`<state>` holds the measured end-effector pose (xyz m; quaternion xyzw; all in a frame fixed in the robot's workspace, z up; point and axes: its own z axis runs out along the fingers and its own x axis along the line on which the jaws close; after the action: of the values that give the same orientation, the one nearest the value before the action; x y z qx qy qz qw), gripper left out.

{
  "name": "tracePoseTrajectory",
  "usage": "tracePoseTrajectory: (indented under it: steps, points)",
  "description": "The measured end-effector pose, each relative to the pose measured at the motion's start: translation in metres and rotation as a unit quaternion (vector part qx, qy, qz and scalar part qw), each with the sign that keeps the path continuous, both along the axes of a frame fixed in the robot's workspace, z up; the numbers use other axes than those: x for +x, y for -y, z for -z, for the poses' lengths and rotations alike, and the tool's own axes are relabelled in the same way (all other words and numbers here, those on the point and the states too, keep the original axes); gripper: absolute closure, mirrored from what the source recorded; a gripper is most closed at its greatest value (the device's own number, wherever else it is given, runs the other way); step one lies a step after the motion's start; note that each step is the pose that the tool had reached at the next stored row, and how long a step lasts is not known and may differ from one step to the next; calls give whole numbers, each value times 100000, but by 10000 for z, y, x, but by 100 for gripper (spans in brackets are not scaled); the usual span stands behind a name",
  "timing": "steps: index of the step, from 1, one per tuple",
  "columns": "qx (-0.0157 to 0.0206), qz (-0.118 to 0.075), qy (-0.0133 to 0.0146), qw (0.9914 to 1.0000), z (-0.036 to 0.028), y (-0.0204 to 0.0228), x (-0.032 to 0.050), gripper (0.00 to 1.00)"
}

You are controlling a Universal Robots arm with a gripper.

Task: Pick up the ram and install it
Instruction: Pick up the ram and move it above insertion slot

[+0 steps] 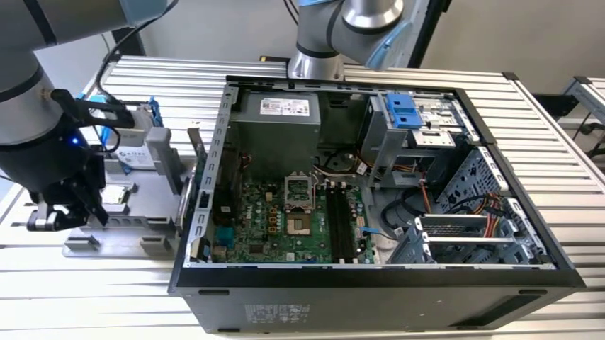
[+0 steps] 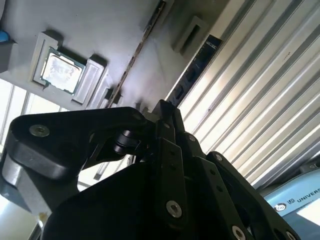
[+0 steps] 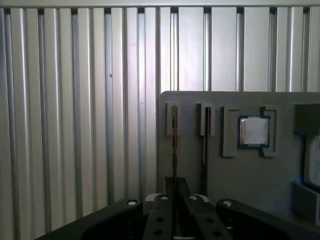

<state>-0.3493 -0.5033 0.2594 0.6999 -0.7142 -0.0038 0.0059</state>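
Note:
The ram (image 3: 173, 145) is held on edge above the outer slot of a grey parts holder (image 3: 280, 175), seen as a thin dark strip; in the second wrist view the ram (image 2: 196, 67) shows dark chips. My gripper (image 3: 175, 186) sits over its middle, with the fingers drawn together on the strip; the same pinch shows in the second wrist view (image 2: 165, 112). In the exterior view the gripper (image 1: 52, 218) hangs low at the holder's (image 1: 123, 223) left end. The motherboard's long memory slots (image 1: 338, 223) lie inside the open computer case (image 1: 378, 280).
A second thin board (image 3: 205, 140) stands in the neighbouring slot, and a processor chip (image 3: 254, 131) lies in a recess beyond it. A hard drive in a blue frame (image 1: 132, 145) and a green card (image 1: 198, 159) stand on the holder. Ribbed metal table (image 3: 75, 125) surrounds it.

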Motion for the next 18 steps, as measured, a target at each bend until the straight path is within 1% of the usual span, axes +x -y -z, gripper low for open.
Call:
tracePoseTrajectory:
  steps: [5, 8, 15, 18]
  points:
    - [-2, -3, 9, 100000, -81, 0, 0, 100]
    - [7, -2, 18, 100000, -161, 0, 0, 100]
    - [5, -4, 15, 100000, -445, 0, -1, 100]
    - [5, -1, 16, 100000, -555, 0, -1, 100]
